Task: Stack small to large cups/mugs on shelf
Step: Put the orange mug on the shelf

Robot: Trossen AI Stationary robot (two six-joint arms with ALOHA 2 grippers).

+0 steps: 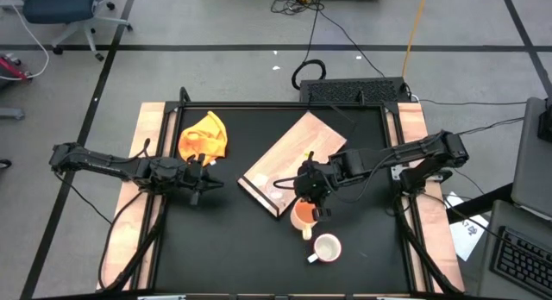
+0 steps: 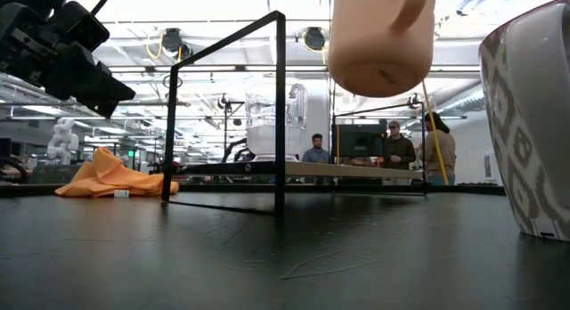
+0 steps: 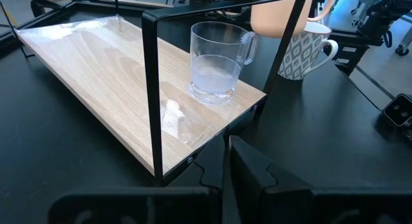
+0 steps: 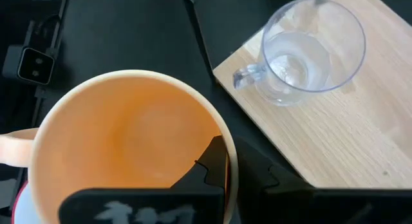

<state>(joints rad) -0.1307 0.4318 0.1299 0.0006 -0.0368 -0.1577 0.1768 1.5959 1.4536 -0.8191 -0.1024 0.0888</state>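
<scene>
My right gripper [image 4: 241, 156] is shut on the yellow-orange mug [image 4: 129, 147] above the table, just off the near end of the shelf [image 1: 297, 153], a light wood board with a dark strip. In the low view the mug [image 2: 381, 34] hangs clear of the tabletop. A clear glass mug [image 4: 309, 50] stands upright on the board near that end. The white mug with a grey pattern [image 1: 326, 246] stands on the table nearer the front. My left gripper [image 1: 210, 175] is shut and empty, left of the board. My right gripper pinches the mug's rim [image 4: 225, 147], one finger [image 4: 209, 166] inside the mug and one outside. The fingers come from above, pointing down. The mug hangs upright, mouth up, lifted clear of the table, its handle [image 4: 13, 147] on the side away from the fingers.
A yellow cloth [image 1: 205, 136] lies at the table's far left. A thin black metal frame [image 3: 151, 89] stands up at the board's near end, beside the glass mug. People stand in the room beyond the table [image 2: 396, 145].
</scene>
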